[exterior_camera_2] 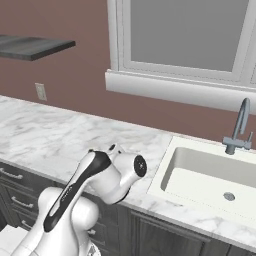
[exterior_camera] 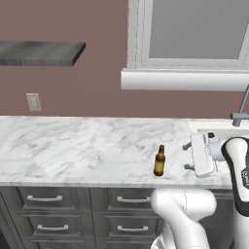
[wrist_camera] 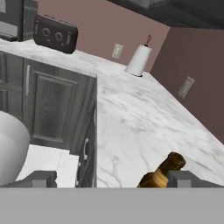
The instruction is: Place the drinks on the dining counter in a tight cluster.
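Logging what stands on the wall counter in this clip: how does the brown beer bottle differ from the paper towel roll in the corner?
The beer bottle is brown and slim with a narrow neck; the paper towel roll is white and broad, on a holder with a dark knob on top. The bottle stands near the counter's front edge, close beside the gripper, whose jaws are open; the roll sits far back by the wall. Both stand upright on the marble counter.

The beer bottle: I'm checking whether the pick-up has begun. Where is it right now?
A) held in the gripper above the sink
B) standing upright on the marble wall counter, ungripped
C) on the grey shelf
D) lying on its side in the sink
B: the brown beer bottle stands upright on the marble wall counter, beside the open gripper, which is not closed on it.
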